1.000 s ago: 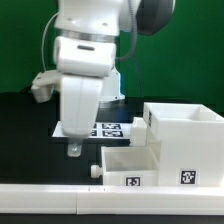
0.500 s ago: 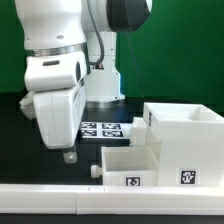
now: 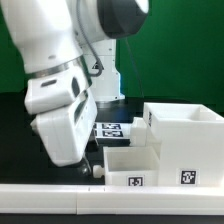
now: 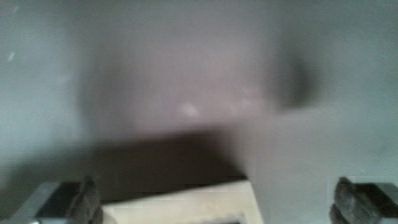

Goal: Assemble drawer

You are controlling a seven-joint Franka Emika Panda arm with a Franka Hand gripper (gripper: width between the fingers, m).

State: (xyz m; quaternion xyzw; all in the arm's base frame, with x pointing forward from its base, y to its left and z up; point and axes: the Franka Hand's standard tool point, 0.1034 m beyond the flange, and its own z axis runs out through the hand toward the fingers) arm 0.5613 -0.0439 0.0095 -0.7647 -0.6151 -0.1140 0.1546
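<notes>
The white two-finger gripper (image 3: 86, 168) is spread wide, gripping nothing. The white plastic cube-like drawer housing (image 3: 185, 130) sits at the exterior view's right; a white knobbed tray (image 3: 128, 162) lies beside it, near the gripper

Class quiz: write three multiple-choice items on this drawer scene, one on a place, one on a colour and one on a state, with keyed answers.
1. Relative to the box housing, the knobbed tray stands: A on top; B on the exterior view's left; C behind.
2. The box housing is: A white; B red; C blue.
3. The gripper is: A shut on the tray; B shut on the housing; C open.
Answers: 1 B, the tray sits beside the housing's left wall. 2 A, its walls are white. 3 C, the wrist view shows the fingers wide apart.
</notes>
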